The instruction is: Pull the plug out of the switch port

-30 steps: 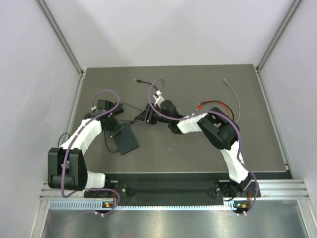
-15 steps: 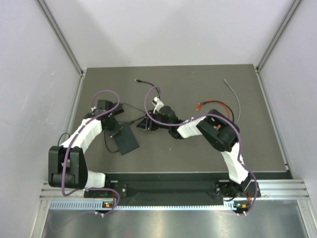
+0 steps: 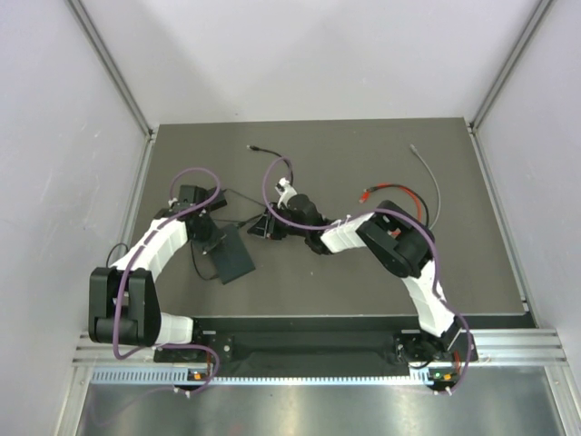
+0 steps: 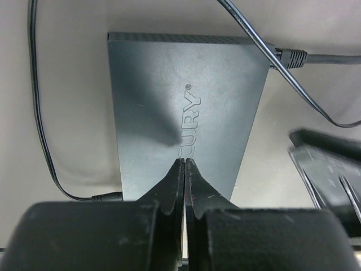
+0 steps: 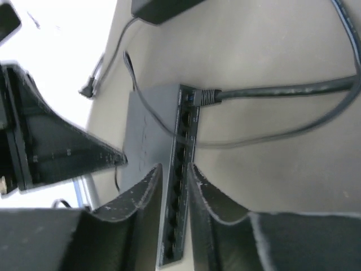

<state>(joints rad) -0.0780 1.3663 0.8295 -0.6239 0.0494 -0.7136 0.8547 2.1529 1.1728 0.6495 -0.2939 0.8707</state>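
Right gripper (image 5: 174,167) now sits nearer the switch (image 4: 186,90), jaws slightly spread; plug (image 5: 207,97) seated. Left gripper (image 4: 185,162) jaws pressed together atop it.

Both arms wear white shells over their links, the left arm (image 3: 156,243) and the right arm (image 3: 427,295) alike, with black joints between them. A purple cable (image 3: 193,168) loops along each. The left tool (image 4: 185,166) and right tool (image 5: 175,172) have matt black, wedge-shaped fingers.
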